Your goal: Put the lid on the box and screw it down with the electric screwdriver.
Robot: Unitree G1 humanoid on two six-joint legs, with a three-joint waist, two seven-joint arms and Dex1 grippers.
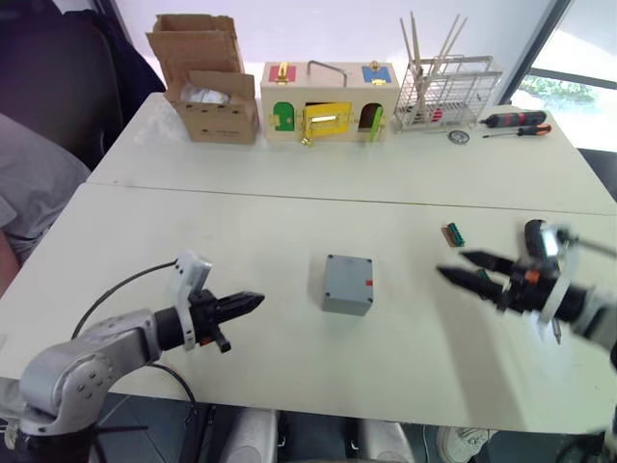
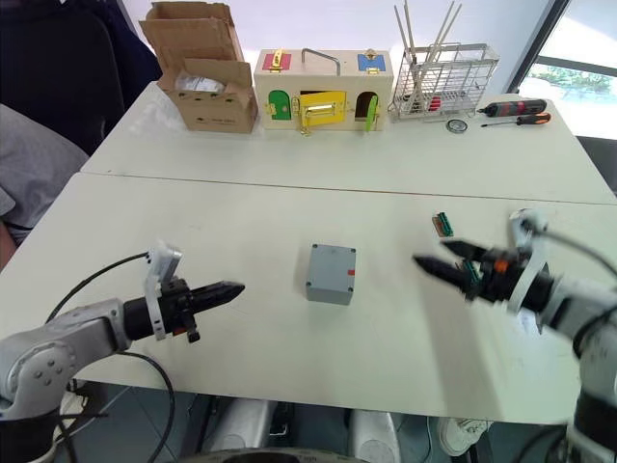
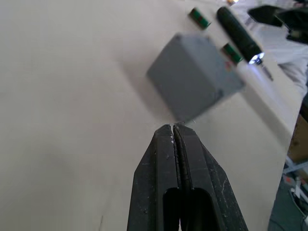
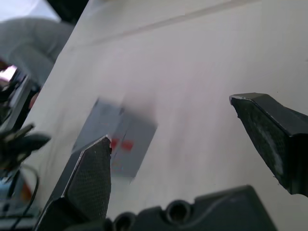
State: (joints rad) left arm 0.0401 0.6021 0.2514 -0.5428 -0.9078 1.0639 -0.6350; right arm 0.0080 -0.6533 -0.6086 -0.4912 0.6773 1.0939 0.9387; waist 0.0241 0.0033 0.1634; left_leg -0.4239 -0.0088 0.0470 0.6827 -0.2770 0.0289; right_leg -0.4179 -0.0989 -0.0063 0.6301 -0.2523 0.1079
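- The left gripper (image 1: 253,302) hovers over the white table (image 1: 289,222) with its two fingers pressed together, holding nothing and pointing toward the box (image 1: 347,284), well apart from it
- The right gripper (image 2: 445,258) has its fingers spread wide and empty, aimed at the box from the other side, with a gap between fingertips and box
- The box sits upright in the middle of the near table, its grey top closed over and a small red mark on the side facing the right gripper
- Bare tabletop lies all round the box; the near table edge runs just below both arms
- The left wrist view shows the electric screwdriver (image 3: 239,33), black with a lit tip, lying beyond the box among small green parts (image 3: 198,17)
- Along the far edge stand a cardboard box (image 1: 207,82), a wooden box with coloured doors (image 1: 328,101), a wire rack (image 1: 443,92) and two hand screwdrivers (image 1: 516,122)
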